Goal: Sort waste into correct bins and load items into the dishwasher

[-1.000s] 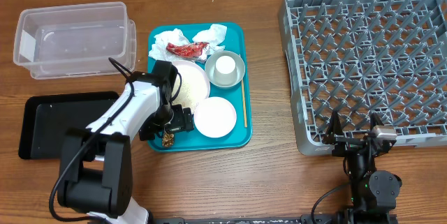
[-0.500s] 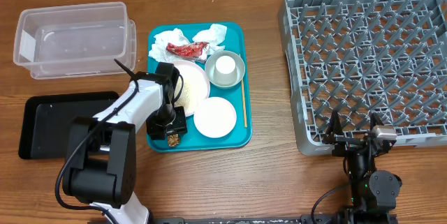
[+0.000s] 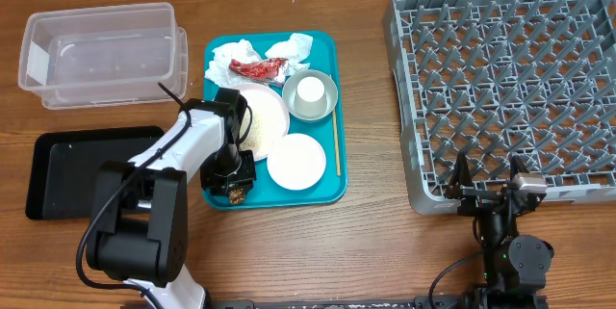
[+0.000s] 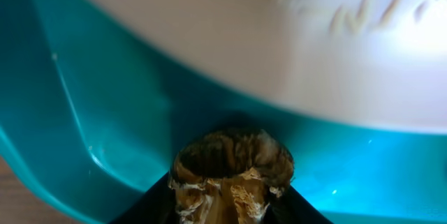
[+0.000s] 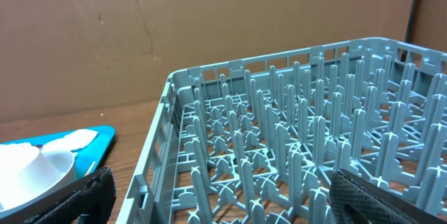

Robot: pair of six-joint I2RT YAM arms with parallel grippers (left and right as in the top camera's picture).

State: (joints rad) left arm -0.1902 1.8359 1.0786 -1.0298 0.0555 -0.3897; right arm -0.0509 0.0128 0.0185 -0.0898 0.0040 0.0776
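My left gripper (image 3: 234, 186) is down at the front left corner of the teal tray (image 3: 327, 190), its black fingers closed against both sides of the small brown food lump (image 4: 234, 175). Just behind the lump lies the large white plate (image 3: 262, 116), strewn with rice-like crumbs. A smaller pale dish (image 3: 296, 162), a grey-rimmed bowl (image 3: 332, 99) holding a white cup (image 3: 310, 90), and a thin wooden stick (image 3: 337, 145) share the tray. Crumpled napkins (image 3: 231, 55) and a red wrapper (image 3: 255, 68) lie at its back. My right gripper (image 3: 488, 182) hangs open before the grey dish rack (image 3: 510, 78).
A clear plastic tub (image 3: 101, 49) stands at the back left. A shallow black tray (image 3: 67, 169) lies in front of it, left of my left arm. The rack's near wall (image 5: 164, 161) rises close to my right gripper's fingers.
My left gripper still points down at the brown lump and its jaws have closed in from wide open onto it. The right arm has not moved.
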